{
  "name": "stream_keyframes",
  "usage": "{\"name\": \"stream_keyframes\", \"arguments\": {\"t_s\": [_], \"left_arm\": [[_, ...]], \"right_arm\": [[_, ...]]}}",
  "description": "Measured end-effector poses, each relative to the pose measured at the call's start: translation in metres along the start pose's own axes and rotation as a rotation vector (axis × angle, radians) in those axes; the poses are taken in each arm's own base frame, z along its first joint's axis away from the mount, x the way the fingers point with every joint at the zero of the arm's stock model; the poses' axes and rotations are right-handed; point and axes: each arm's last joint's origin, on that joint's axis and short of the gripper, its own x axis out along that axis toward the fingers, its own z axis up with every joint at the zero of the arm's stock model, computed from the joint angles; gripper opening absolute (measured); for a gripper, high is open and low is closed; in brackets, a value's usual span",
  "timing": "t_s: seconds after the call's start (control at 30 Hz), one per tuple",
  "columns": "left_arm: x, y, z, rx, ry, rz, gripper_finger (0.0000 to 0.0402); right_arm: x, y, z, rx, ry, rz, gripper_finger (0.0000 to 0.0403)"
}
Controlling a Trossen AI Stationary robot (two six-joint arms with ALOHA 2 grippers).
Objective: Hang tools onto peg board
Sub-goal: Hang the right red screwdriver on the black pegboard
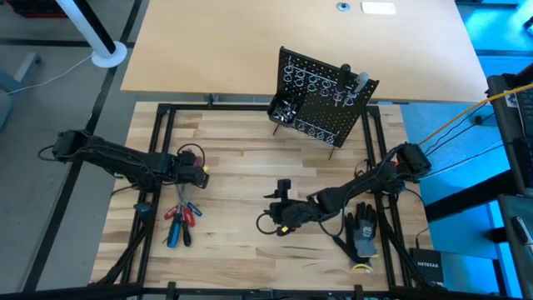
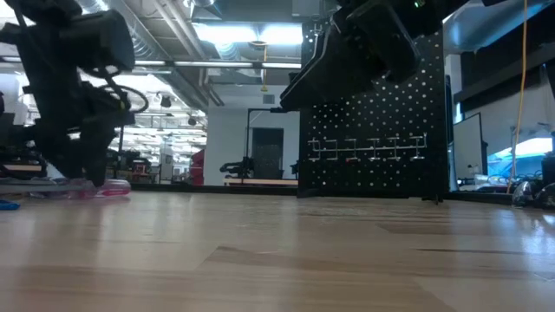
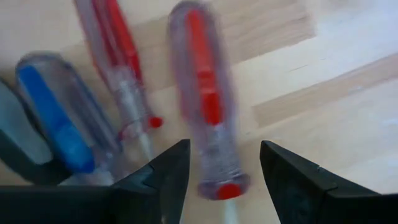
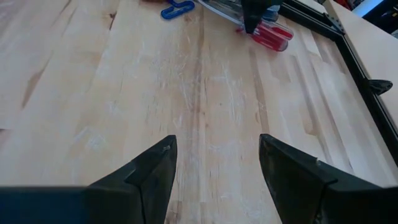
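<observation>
Straddling the red-handled screwdriver (image 3: 205, 106) on the tabletop (image 1: 241, 158), left claw (image 3: 221, 165) is spread, nothing pinched; neighbouring blue-handled screwdriver (image 3: 59, 118) sits close, so closing off-centre risks nudging or rolling it; right claw (image 4: 214, 158) idles spread, empty.

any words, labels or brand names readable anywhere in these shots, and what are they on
"NETGEAR" in small white letters on the flat black box at the table's lower right corner in the high view; it is tiny, so the reading is not certain.
The clear-handled screwdrivers with red and blue cores show no readable print.
The black perforated metal peg board and the black-and-grey work glove show no legible marks.
</observation>
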Motion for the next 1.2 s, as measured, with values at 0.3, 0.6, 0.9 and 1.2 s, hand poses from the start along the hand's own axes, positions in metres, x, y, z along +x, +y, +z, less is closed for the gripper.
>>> {"name": "stream_keyframes", "arguments": {"t_s": [0.3, 0.6, 0.9, 1.2], "left_arm": [[0.016, 0.004, -0.001, -0.001, -0.027, -0.059, 0.0184], [0.024, 0.008, 0.001, 0.011, -0.039, -0.074, 0.0179], [0.024, 0.009, 0.001, 0.075, -0.053, -0.061, 0.0081], [0.025, 0.006, 0.003, 0.116, -0.102, -0.076, 0.0081]], "right_arm": [[0.0, 0.0, 0.0, 0.0, 0.001, 0.0, 0.0227], [0.002, -0.004, 0.0, 0.014, 0.003, -0.001, 0.0227], [0.002, -0.003, -0.001, 0.039, 0.011, 0.001, 0.0227], [0.0, -0.001, -0.003, 0.121, 0.028, 0.005, 0.0227]]}}
